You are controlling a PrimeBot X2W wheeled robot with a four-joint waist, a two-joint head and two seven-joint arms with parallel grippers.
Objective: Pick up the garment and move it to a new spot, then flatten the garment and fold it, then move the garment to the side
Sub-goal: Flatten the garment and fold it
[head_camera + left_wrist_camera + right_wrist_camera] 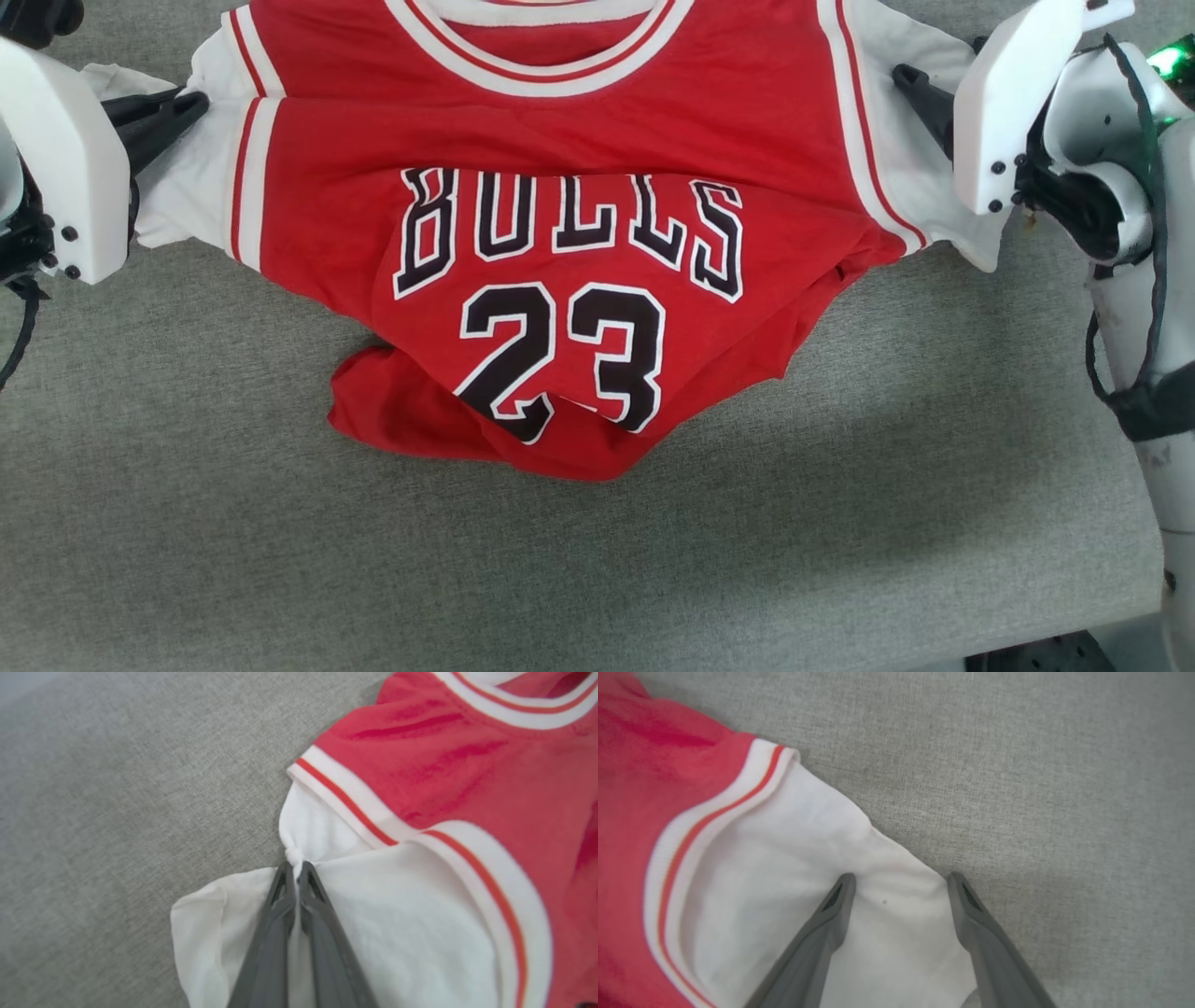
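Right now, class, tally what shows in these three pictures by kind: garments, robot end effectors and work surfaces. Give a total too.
Garments: 1, the red Bulls 23 jersey
End effectors: 2, the left end effector shut on the jersey, the right end effector open
Work surfaces: 1, the grey fabric surface
Total: 4

The left gripper point(297, 867) has its 2 dark fingers point(273, 933) pressed together. At their tips they pinch a small bunched knot of the white sleeve point(411, 919) of the garment point(467, 779). Sleeve cloth spreads out on both sides of the fingers. Ahead and right of the tips lies the red body, edged with white-and-red striped trim point(345, 800). Left of the fingers is a grey woven surface point(117, 788).
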